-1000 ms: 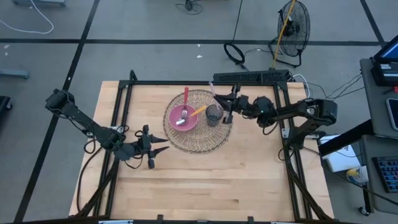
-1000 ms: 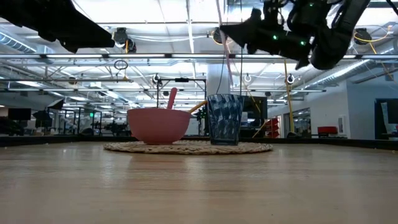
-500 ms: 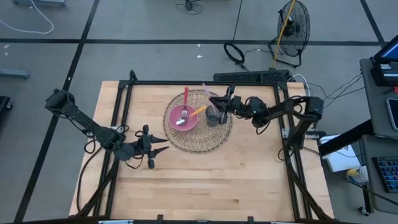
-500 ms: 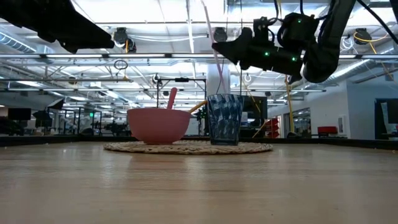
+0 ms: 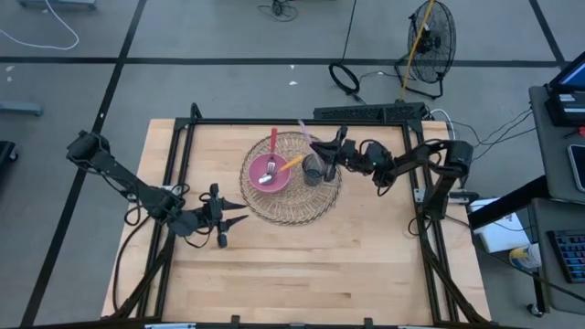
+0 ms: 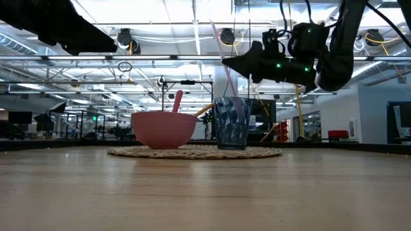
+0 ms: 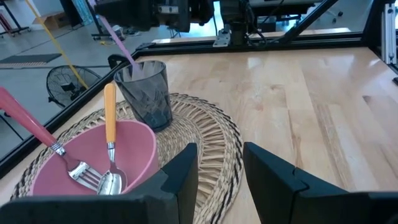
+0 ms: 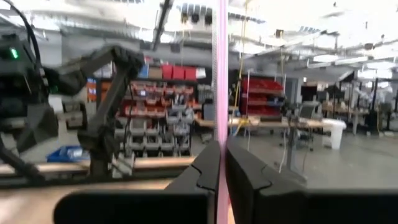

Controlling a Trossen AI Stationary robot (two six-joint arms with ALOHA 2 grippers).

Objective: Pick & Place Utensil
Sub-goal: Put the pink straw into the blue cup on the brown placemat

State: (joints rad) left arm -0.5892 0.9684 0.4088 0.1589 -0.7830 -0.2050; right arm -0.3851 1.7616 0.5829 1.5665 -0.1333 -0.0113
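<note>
I'm holding the right gripper (image 6: 226,62) clamped on a pink drinking straw (image 6: 226,76), its lower end dipping into the dark glass cup (image 6: 232,123) on the woven mat (image 5: 294,203). My left gripper (image 5: 239,213) is waiting over bare table beside the mat, fingers (image 7: 273,171) apart, nothing between them.

Two arms, black, slim jointed links with bulkier round joint housings. Left arm (image 5: 128,187): black cable looping along links. Right arm (image 5: 430,164): black cables at base, green indicator lights on wrist housing in low view. Left gripper (image 7: 219,168): two flat matte-black wedge fingers (image 7: 180,174). Right gripper (image 8: 219,168): same dark, smooth, tapered fingers (image 8: 205,171).
</note>
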